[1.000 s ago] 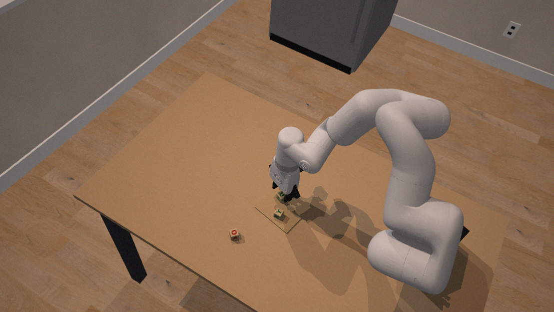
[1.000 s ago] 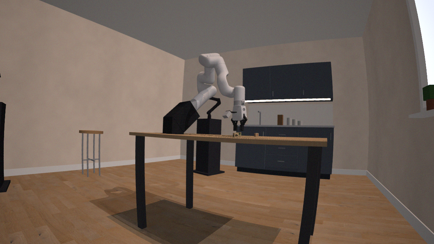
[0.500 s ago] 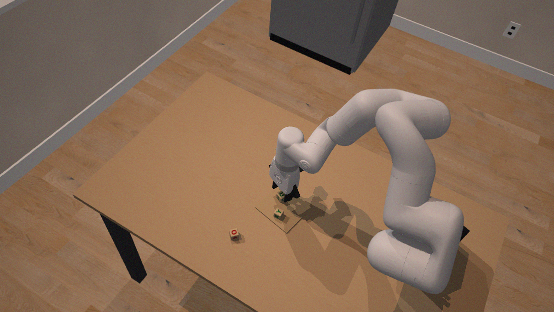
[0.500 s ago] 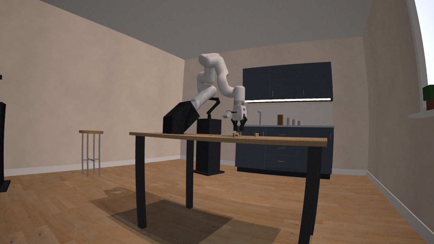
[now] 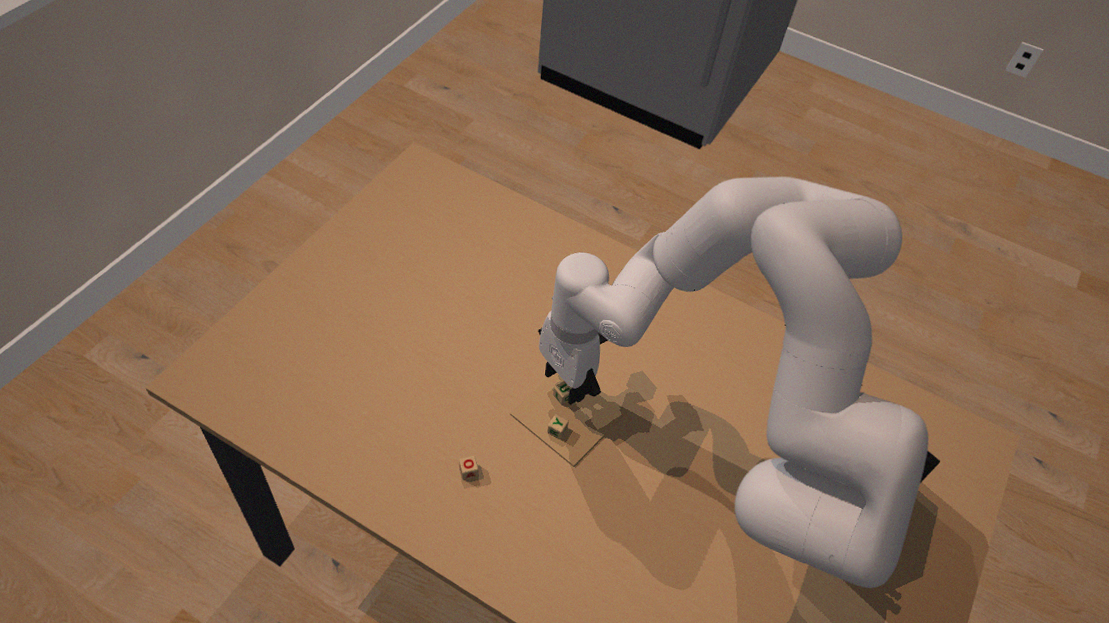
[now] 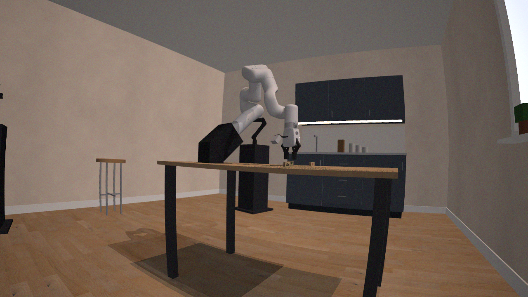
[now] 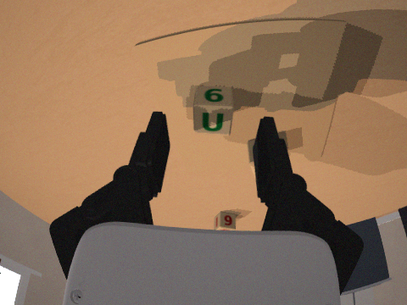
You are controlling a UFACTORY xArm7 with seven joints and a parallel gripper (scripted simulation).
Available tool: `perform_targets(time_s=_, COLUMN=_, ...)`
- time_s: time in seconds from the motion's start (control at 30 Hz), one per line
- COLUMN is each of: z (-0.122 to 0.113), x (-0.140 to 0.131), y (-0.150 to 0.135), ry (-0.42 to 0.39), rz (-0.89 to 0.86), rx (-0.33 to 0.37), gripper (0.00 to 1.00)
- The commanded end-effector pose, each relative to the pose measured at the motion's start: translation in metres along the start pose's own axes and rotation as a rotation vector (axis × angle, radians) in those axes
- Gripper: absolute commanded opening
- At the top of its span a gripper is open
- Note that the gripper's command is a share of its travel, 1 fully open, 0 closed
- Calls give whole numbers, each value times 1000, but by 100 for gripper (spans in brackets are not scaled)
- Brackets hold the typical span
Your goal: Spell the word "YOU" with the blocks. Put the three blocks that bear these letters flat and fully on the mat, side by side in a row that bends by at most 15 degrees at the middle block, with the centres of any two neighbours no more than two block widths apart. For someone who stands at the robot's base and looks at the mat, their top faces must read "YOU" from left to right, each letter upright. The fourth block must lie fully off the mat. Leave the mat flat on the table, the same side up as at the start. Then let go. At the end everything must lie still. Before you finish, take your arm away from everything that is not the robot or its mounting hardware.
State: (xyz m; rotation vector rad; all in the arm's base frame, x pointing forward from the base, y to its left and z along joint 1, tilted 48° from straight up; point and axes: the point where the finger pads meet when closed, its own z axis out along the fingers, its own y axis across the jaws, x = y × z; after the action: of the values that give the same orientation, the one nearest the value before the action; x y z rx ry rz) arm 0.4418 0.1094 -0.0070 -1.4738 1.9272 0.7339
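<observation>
The gripper (image 7: 210, 138) hangs with jaws spread and empty — the U block (image 7: 213, 111) sits on the table (image 5: 343, 309) just below, between the 2 fingertips, untouched.

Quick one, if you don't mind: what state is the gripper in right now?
Gripper: open and holding nothing; its fingers stand apart on either side of the U block, not touching it.
</observation>
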Motion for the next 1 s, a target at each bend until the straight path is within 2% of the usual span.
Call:
perform_targets(time_s=0.0, z=-1, x=0, y=-1, ry=1, rz=0, rx=3, gripper=63)
perform_targets(time_s=0.43, z=1, x=0, y=-1, ry=1, rz=0, rx=3, gripper=63)
perform_targets(time_s=0.97, z=22, x=0, y=-2, ry=1, rz=0, rx=3, gripper=63)
